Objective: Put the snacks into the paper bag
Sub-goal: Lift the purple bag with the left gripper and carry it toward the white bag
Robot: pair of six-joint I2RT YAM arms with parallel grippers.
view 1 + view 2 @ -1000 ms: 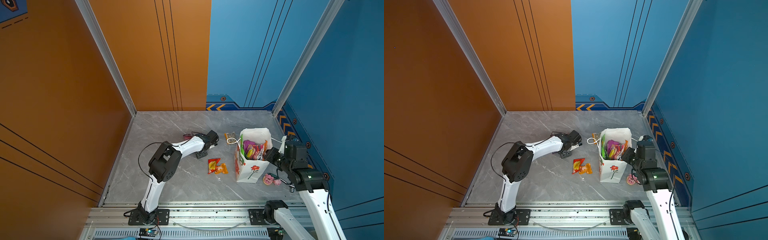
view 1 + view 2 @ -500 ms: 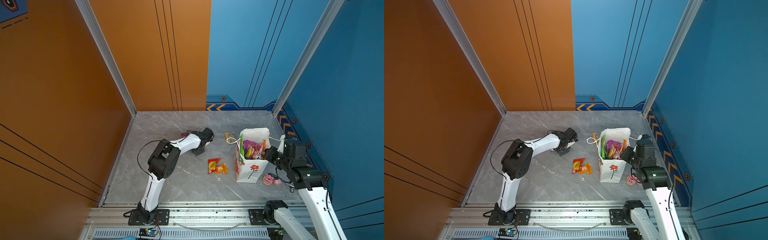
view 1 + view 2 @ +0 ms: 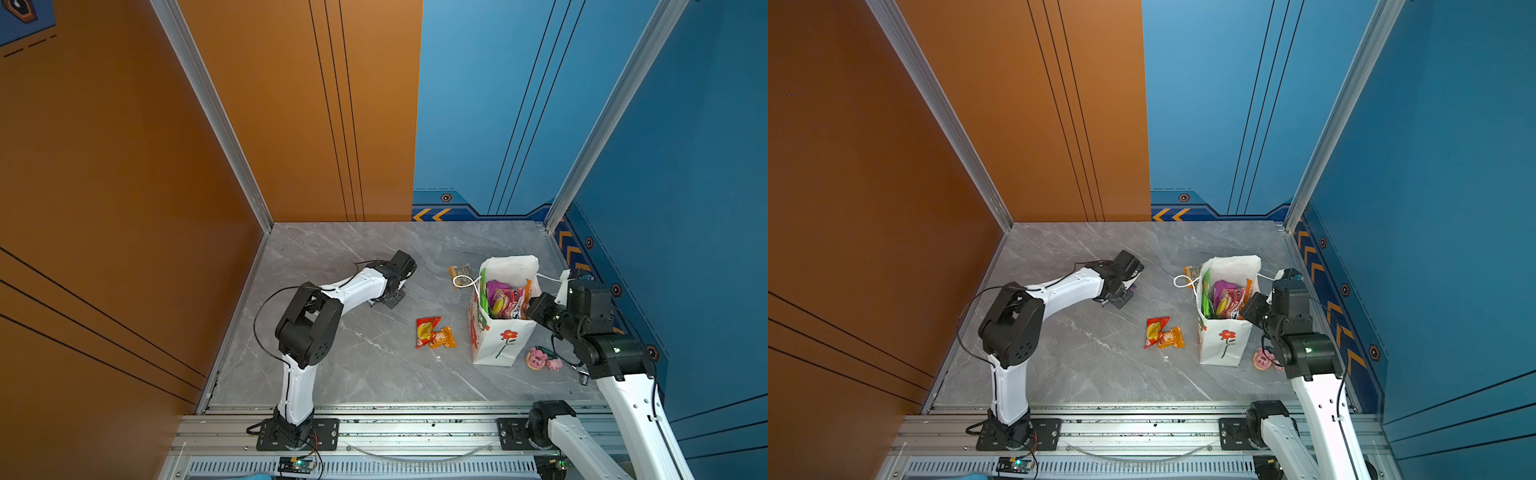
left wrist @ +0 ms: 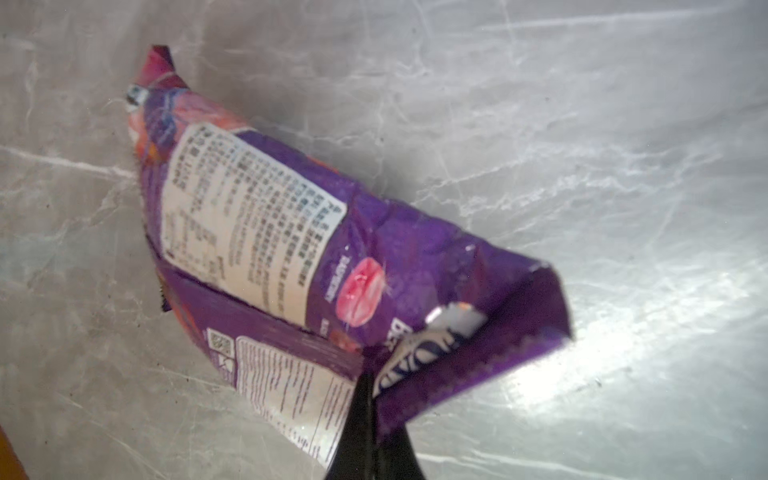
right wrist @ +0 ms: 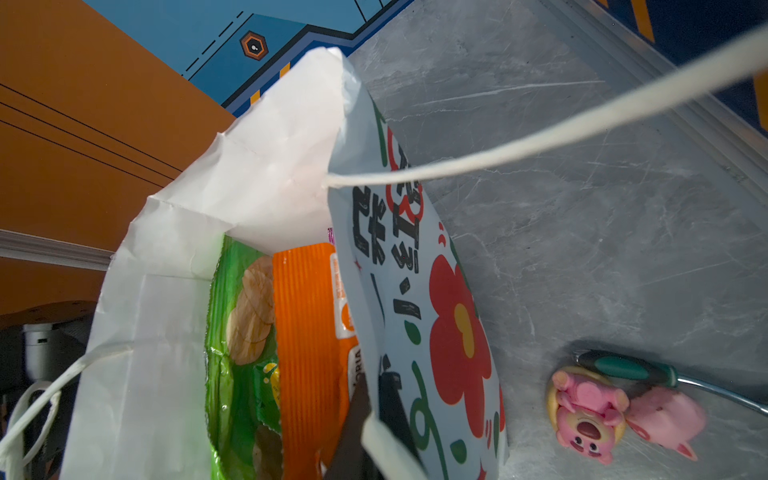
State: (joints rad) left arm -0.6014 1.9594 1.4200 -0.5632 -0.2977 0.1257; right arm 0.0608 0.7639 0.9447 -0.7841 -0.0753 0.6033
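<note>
Red and orange packets (image 3: 433,332) near paper bag (image 3: 494,353), pink toys (image 3: 542,359) beside it

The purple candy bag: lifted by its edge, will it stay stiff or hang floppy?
Probably floppy: the purple candy bag is thin, creased film, folded where the left gripper pinches its serrated edge. It looks light, since its body lies slack and wrinkled. The glossy film might slip in so small a grip.

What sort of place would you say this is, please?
Probably a robot test booth: grey marble-patterned tabletop walled by orange panels and blue panels, two white-and-black robot arms bolted to an aluminium rail.
</note>
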